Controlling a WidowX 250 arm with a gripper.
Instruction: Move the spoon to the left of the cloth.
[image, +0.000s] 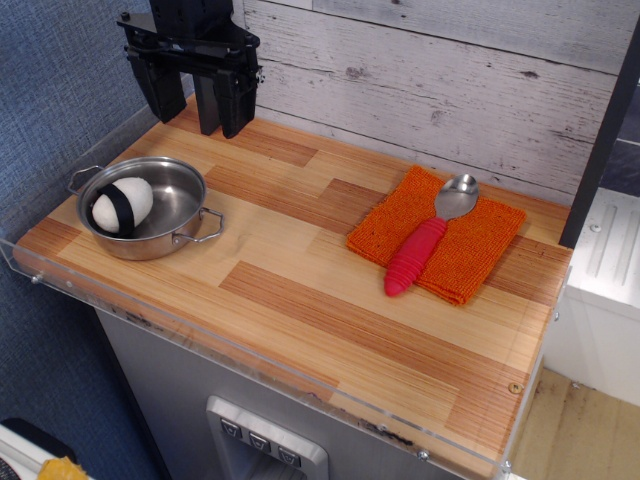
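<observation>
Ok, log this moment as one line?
end effector: open, raised at back-left, empty | spoon: lying on cloth | pot: holds white-black ball | move: not started

The red-handled spoon (428, 243) lies diagonally atop the orange knitted cloth (437, 233), silver bowl toward the wall, handle tip overhanging the near edge.

No text, label, brand, number or sign can be read anywhere in the frame. The three small buttons (262, 441) on the grey panel at the bottom centre carry marks too small to make out.
</observation>
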